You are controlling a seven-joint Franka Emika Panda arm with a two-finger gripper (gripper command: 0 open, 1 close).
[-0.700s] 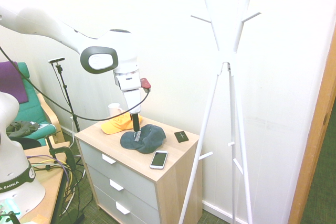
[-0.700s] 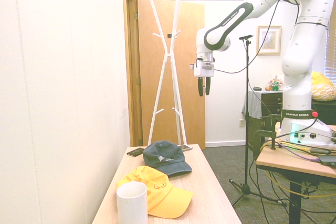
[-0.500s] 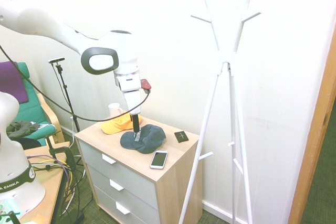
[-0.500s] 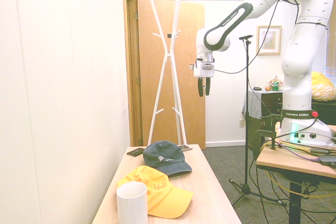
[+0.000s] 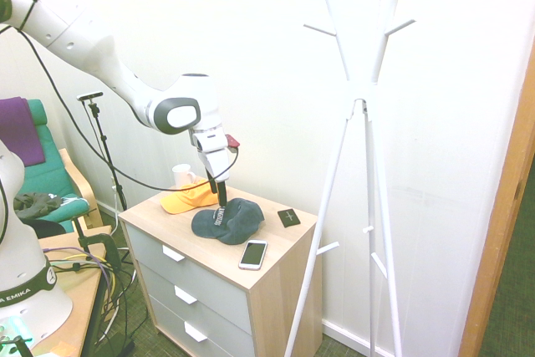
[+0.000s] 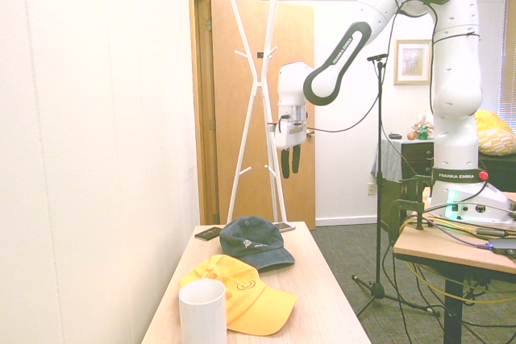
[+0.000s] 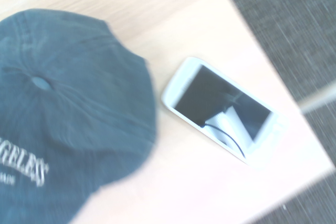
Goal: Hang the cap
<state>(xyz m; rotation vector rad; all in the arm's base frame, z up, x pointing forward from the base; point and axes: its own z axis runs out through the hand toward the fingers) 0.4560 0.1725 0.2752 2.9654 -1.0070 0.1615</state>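
End effector (image 6: 290, 162), fingers fully open and empty, hangs above the navy cap (image 6: 255, 242), which lies on the desk (image 6: 322, 296) beside the yellow cap (image 6: 242, 294). Likely risks: a descent off-centre could pinch only loose crown fabric, or nudge the phone (image 7: 221, 109) next to the cap.

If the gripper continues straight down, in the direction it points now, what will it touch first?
Most likely the navy cap: the gripper hangs above the dresser top pointing down, and the wrist view looks onto the cap's crown beside the white phone. Depth is uncertain, so it could land between them.

ext1: high, across dresser (image 5: 251, 277) | ext2: low, along it | wrist: close above
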